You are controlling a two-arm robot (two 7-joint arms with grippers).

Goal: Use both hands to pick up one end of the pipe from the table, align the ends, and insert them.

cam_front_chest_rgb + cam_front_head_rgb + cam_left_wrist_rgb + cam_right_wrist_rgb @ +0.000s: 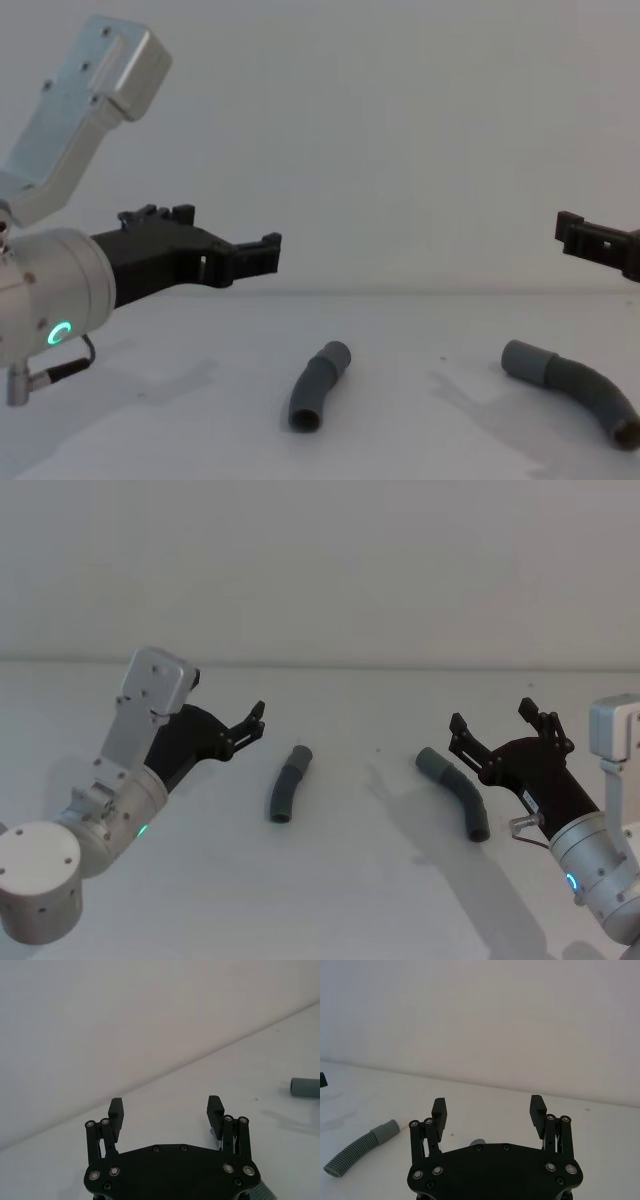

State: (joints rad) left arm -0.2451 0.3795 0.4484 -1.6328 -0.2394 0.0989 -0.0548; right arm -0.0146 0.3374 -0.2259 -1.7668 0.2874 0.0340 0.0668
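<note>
Both end effectors are spread wide and hold nothing, so you are free to choose your grip points. The left end effector (pixel 252 724) hangs above the bench (pixel 350 900) to the left of the short pipe piece (pixel 288 783), apart from it. The right end effector (pixel 492 718) hangs above the right side of the bench, close to the long pipe piece (pixel 455 790), and the right wrist view puts that piece's socket cuff (pixel 478 1141) just under its palm. The two pieces lie flat and well apart, each with its cuff at the far end and angled roughly towards the other piece. Expect both to be light. The ribbed bodies will probably flex and spring back, while the smooth cuffs look stiff. Take each piece on the ribs just behind its cuff: the ribs should give the pads some bite, and a hold that close should keep the end from drooping or wandering as you line the pieces up. A pinch on the smooth cuff itself may slip, and on the short piece it could cover the paler tip (pixel 392 1127) that has to enter the socket. The pieces are round and curved, so they may roll or pivot if one finger lands first. Close on each one squarely across its width.
</note>
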